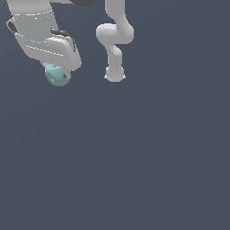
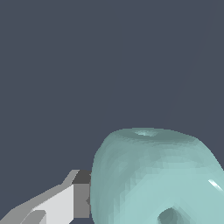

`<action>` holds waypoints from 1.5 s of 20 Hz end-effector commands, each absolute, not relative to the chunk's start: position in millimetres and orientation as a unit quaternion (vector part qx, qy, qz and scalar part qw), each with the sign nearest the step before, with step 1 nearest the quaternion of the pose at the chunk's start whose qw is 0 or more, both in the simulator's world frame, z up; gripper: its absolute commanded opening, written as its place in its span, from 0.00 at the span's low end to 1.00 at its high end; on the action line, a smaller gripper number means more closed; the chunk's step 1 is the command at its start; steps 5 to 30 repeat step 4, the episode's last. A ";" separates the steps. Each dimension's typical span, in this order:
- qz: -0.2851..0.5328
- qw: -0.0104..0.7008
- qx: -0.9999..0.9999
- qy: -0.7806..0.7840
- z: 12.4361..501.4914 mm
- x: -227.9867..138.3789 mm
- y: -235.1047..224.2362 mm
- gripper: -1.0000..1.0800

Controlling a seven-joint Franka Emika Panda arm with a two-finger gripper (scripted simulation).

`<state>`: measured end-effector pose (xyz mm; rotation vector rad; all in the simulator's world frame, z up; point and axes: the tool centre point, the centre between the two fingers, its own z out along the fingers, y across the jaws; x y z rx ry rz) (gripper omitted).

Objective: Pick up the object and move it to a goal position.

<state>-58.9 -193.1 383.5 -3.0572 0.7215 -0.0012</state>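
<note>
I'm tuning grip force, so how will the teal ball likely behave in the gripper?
The ball is rounded and lumpy, so it would probably roll if released. Its glossy highlights hint at a slick surface that might slip. The visible finger sits against its side, and dimples could make contact uneven.

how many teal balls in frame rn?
1. The teal ball sits at the tip of the tool, upper part of the exterior view's left; in the wrist view it touches one finger. No others visible.
</note>
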 end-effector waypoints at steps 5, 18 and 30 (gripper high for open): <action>0.000 0.000 -0.973 0.229 388.7 -57.9 -197.3 0.00; 0.000 0.000 -0.973 0.229 388.7 -57.9 -197.3 0.00; 0.000 0.000 -0.973 0.229 388.7 -57.9 -197.3 0.00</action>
